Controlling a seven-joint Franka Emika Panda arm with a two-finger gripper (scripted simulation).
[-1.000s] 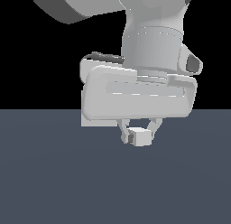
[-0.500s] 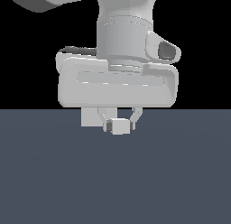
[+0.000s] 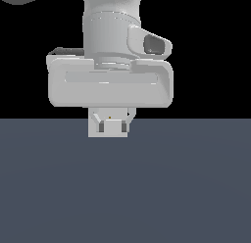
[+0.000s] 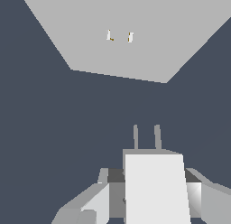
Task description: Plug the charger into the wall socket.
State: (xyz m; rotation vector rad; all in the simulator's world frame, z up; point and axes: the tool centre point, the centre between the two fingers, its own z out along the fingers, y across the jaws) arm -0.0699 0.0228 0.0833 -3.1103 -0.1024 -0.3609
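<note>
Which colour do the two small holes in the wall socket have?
The wall socket is light grey; its holes look whitish with yellow-brown edges, best in the wrist view.

A plain dark blue-grey surface (image 3: 186,188) is seen filling the lower half of the exterior view. Above the surface's far edge, the robot arm and gripper are shown against a flat black background (image 3: 215,21). The same surface (image 4: 40,128) is seen in the wrist view.
</note>
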